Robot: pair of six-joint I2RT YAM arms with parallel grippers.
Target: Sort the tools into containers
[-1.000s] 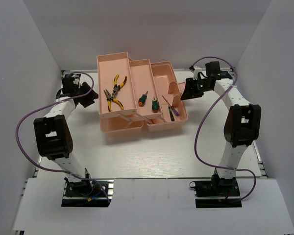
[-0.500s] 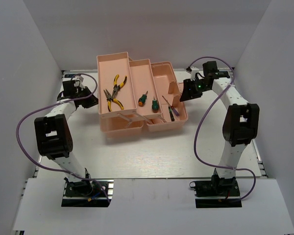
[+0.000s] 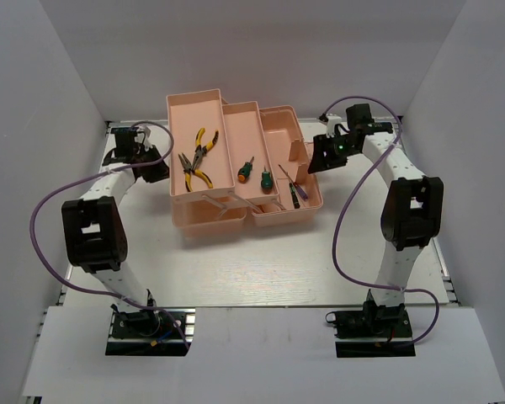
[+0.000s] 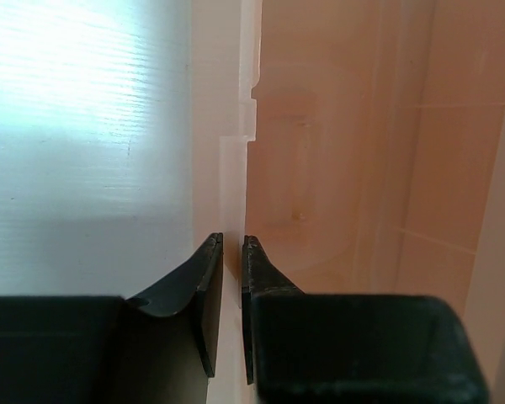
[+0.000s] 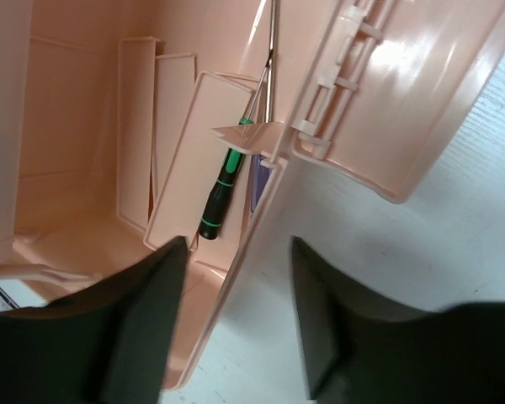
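Note:
The salmon-pink toolbox (image 3: 194, 101) stands open at the table's middle. Two yellow-and-black pliers (image 3: 198, 158) lie in its left tray. Two stubby green screwdrivers (image 3: 246, 171) lie in the middle tray. The thin dark green screwdriver (image 3: 293, 190) lies in the right base and also shows in the right wrist view (image 5: 219, 195). My left gripper (image 3: 157, 167) is at the tray's left wall, and its jaws (image 4: 229, 257) are closed on the pale rim (image 4: 227, 168). My right gripper (image 3: 315, 160) is open, and its jaws (image 5: 238, 246) straddle the box's right wall (image 5: 261, 219).
White walls enclose the table on three sides. Purple cables loop off both arms. The rounded flap (image 5: 404, 93) hangs out over the table beside my right gripper. Bare white table lies in front of the box.
My right gripper has stayed at the box's right wall. My left wrist has shifted slightly back along the tray's left wall. The tools have not moved.

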